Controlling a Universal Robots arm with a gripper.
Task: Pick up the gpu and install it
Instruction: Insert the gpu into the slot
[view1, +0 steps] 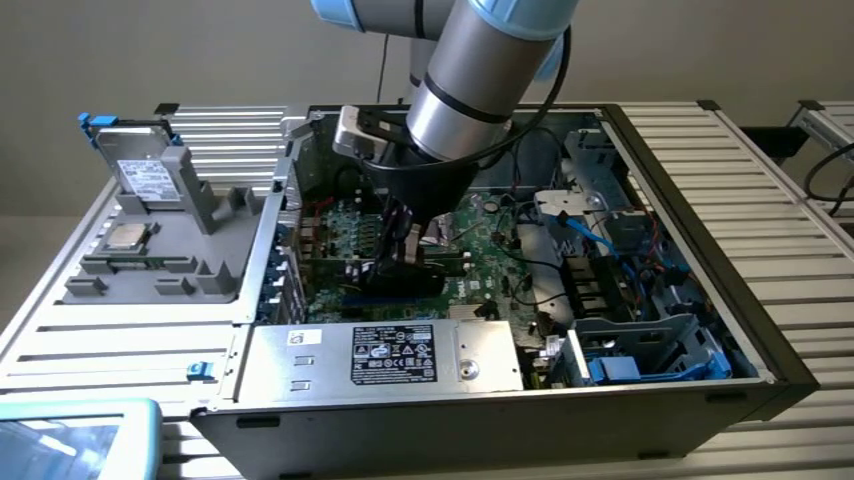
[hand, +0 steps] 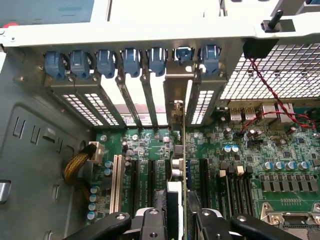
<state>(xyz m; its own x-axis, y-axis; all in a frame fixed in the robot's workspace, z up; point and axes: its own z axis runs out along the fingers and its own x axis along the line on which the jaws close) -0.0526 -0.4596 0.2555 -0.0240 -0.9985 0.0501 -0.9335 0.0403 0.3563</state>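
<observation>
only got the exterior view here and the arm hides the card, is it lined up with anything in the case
observer: the wrist view shows the graphics card edge-on, upright in the gripper, above the green board.
operator: where's its metal bracket
observer: the bracket meets the row of perforated slot covers, by the blue clips.
operator: free slots beside it?
observer: yes, empty black slots and one white slot lie alongside.

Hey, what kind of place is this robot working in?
Probably a robotics lab bench for computer assembly: an open desktop case lies on a slatted metal table, a robot arm reaches into it, and a grey fixture holds loose parts.
</observation>
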